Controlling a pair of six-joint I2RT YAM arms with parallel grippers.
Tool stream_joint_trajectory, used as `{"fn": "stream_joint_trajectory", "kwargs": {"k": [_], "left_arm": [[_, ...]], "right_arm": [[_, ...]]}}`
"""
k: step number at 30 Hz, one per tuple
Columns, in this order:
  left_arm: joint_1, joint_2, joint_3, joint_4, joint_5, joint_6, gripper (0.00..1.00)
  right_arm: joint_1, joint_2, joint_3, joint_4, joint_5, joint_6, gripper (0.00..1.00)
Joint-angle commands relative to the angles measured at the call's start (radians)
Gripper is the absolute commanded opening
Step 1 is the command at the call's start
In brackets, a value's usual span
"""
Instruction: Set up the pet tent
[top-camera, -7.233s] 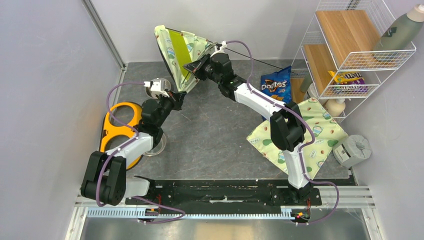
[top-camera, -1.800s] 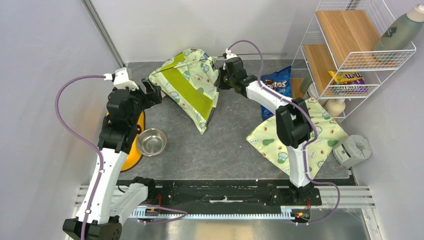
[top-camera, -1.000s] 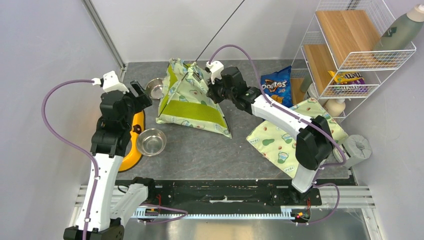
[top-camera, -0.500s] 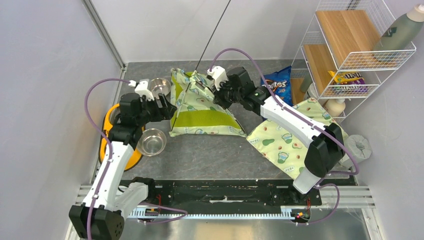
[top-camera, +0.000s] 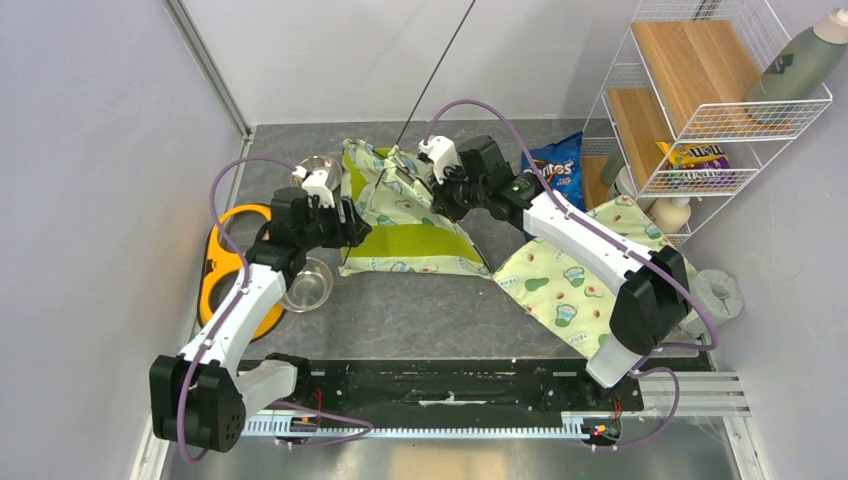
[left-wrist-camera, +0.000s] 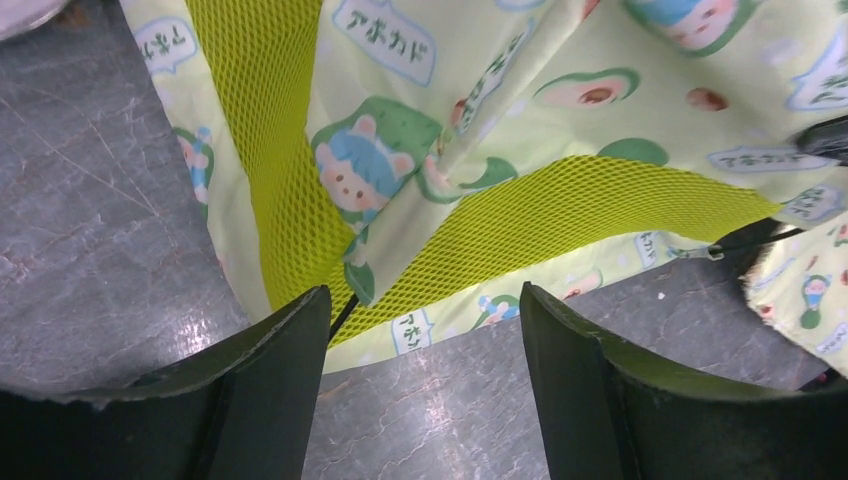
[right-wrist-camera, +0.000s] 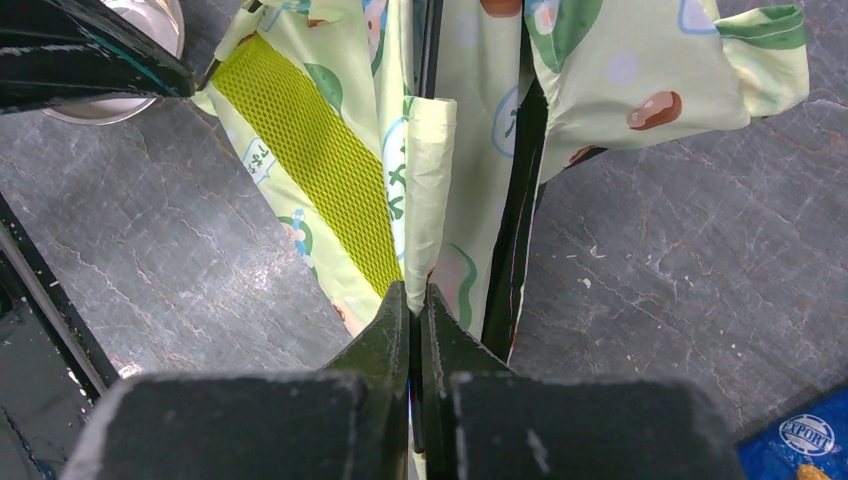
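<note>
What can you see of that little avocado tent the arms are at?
The pet tent is thin pale fabric with cartoon avocados and lime-green mesh panels. It lies slumped on the grey table, not yet a dome. A thin black pole juts up from it. The right gripper pinches a fabric fold; the open left gripper straddles its lower edge.

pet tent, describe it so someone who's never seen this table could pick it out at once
On the dark grey table, look at the far middle. The pet tent is the crumpled cream heap of avocado-print fabric there. Unlike the flat pad of the same print to its right, it has lime-green mesh panels and a thin black pole rising from it.
</note>
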Motion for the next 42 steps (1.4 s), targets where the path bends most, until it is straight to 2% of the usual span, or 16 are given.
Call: {"fn": "stream_joint_trajectory", "kwargs": {"k": [1, 5, 12, 13, 16, 19, 22, 27, 30, 34, 37, 42], "left_arm": [[-0.025, 0.047, -0.017, 0.084, -0.072, 0.046, 0.71], [-0.040, 0.108, 0.024, 0.046, -0.092, 0.050, 0.57], [-0.060, 0.201, 0.078, 0.030, -0.127, 0.053, 0.32], [-0.062, 0.210, 0.085, 0.028, -0.129, 0.053, 0.28], [-0.066, 0.231, 0.099, 0.024, -0.135, 0.050, 0.15], [-0.069, 0.234, 0.102, 0.017, -0.135, 0.048, 0.04], [-0.072, 0.235, 0.094, 0.029, -0.123, 0.043, 0.03], [-0.073, 0.253, 0.088, 0.054, -0.110, 0.021, 0.02], [-0.074, 0.262, 0.092, 0.060, -0.100, 0.009, 0.02], [-0.074, 0.264, 0.097, 0.072, -0.084, -0.008, 0.03], [-0.074, 0.256, 0.095, 0.077, -0.081, -0.015, 0.09], [-0.074, 0.222, 0.083, 0.069, -0.091, -0.019, 0.17]], "right_arm": [[-0.022, -0.036, -0.016, 0.022, -0.031, 0.031, 0.00], [-0.034, -0.036, -0.010, 0.023, -0.033, 0.063, 0.06], [-0.051, -0.051, -0.018, 0.068, -0.038, 0.137, 0.28], [-0.052, -0.053, -0.020, 0.072, -0.033, 0.153, 0.33], [-0.053, -0.066, -0.026, 0.092, 0.010, 0.200, 0.58], [-0.053, -0.109, -0.032, 0.107, 0.087, 0.255, 0.73], [-0.054, -0.160, -0.022, 0.114, 0.179, 0.335, 0.81], [-0.042, -0.197, -0.033, 0.162, 0.216, 0.495, 0.81], [0.015, -0.194, -0.085, 0.233, 0.272, 0.520, 0.80], [0.064, -0.100, -0.081, 0.286, 0.169, 0.564, 0.70], [0.088, -0.022, -0.102, 0.368, 0.085, 0.602, 0.61], [0.119, 0.073, -0.100, 0.469, 0.065, 0.650, 0.63]]}}
